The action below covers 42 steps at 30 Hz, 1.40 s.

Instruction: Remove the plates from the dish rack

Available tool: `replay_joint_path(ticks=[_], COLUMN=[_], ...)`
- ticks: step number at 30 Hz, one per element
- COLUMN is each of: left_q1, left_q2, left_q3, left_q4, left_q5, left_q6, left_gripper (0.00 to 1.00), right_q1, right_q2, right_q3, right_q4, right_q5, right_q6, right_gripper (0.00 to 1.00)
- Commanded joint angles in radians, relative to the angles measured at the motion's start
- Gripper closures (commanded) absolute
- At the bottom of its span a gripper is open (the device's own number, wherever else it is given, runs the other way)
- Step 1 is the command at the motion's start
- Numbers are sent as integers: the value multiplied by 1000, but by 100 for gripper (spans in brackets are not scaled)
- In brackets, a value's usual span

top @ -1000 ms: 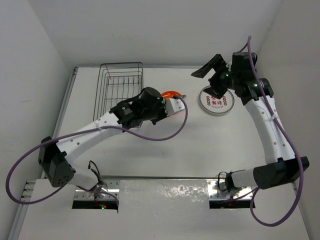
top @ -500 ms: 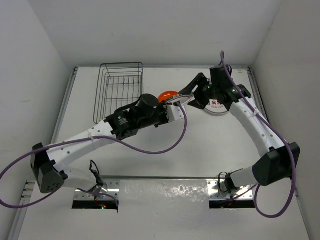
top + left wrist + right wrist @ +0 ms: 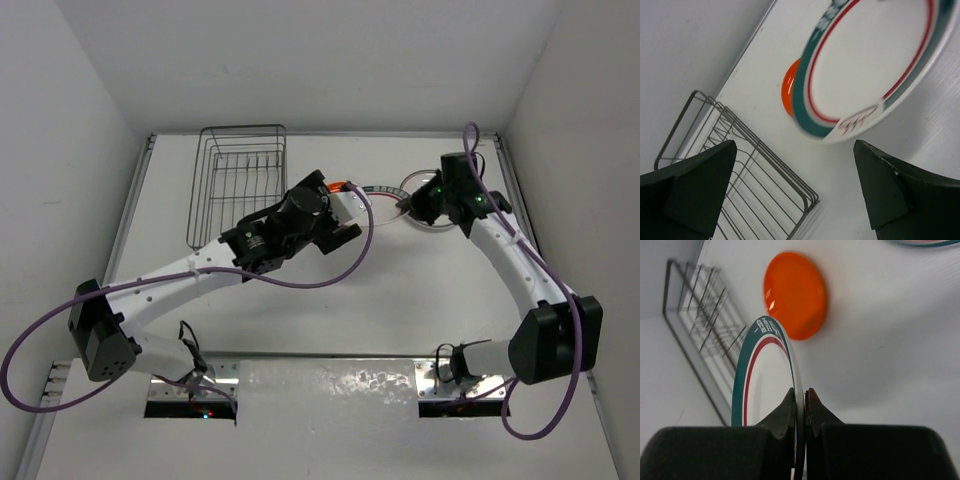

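A white plate [image 3: 765, 385] with a teal-and-red rim ring stands on edge, and my right gripper [image 3: 800, 399] is shut on its rim. From above, this plate [image 3: 378, 188] hangs between the two grippers, with the right gripper [image 3: 403, 205] at its right side. My left gripper [image 3: 800, 195] is open, its fingers [image 3: 695, 185] spread wide below the plate [image 3: 875, 65] and not touching it; in the top view the left gripper [image 3: 352, 208] is just left of the plate. An orange plate [image 3: 795, 295] lies flat on the table beyond. The dark wire dish rack [image 3: 240, 170] stands at the back left; I see no plates in it.
Another white plate [image 3: 430, 224] with a ring pattern lies on the table under my right wrist. The rack's corner [image 3: 805, 205] is close beneath my left gripper. White walls close in the table at the back and both sides.
My left gripper has opened and let go of the white plate. My right gripper came down and shut on the plate's rim.
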Motion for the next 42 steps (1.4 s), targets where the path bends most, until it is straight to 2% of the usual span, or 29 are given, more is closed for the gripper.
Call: replay_joint_path(ticks=[1,2,4,5,7,12,15,23,24,25,27,28,30,31,35,37,42], left_q1=[4,4,9,15,39,145,213,217,217,217,219,219,219,219,219,219,248], left_q2=[-36,-45,-82,-96,-137,-179,-182,-193,-194,-199,-208,-211,-214,-214,-216,-213,-159], left_q3=[26,22,17,17,11,40,54,31,26,15,2,-1,-6,-8,-29,-38,0], left_q4=[11,-2,-37,-54,-98,-227,-282,-319,-320,-320,-320,-320,-326,-329,-323,-309,-323], left_q5=[-105,-119,-166,-186,-183,-39,21,76,81,87,87,91,93,102,113,119,49], left_q6=[-161,-215,-283,-363,-473,-613,-661,-704,-707,-711,-715,-715,-716,-716,-722,-724,-776], left_gripper=[0,0,0,0,0,0,0,0,0,0,0,0,0,0,0,0,0], right_q1=[-82,-99,-130,-139,-141,-155,-188,-248,-248,-248,-250,-250,-250,-250,-250,-250,-248], right_q2=[-80,-94,-144,-163,-204,-203,-168,-5,21,35,75,86,113,124,191,224,247], right_q3=[-78,-116,-173,-196,-263,-348,-374,-308,-302,-301,-304,-307,-314,-310,-216,-160,-33], right_q4=[124,135,144,184,218,339,414,459,459,466,477,489,503,500,352,260,94], right_q5=[98,110,239,333,429,650,681,699,704,704,686,680,658,649,612,575,499], right_q6=[15,9,-3,-18,-29,-49,-49,-6,-3,-6,-3,-3,-8,-9,-15,-6,-28], right_gripper=[100,100,100,100,100,100,100,100,96,78,74,63,51,33,5,1,1])
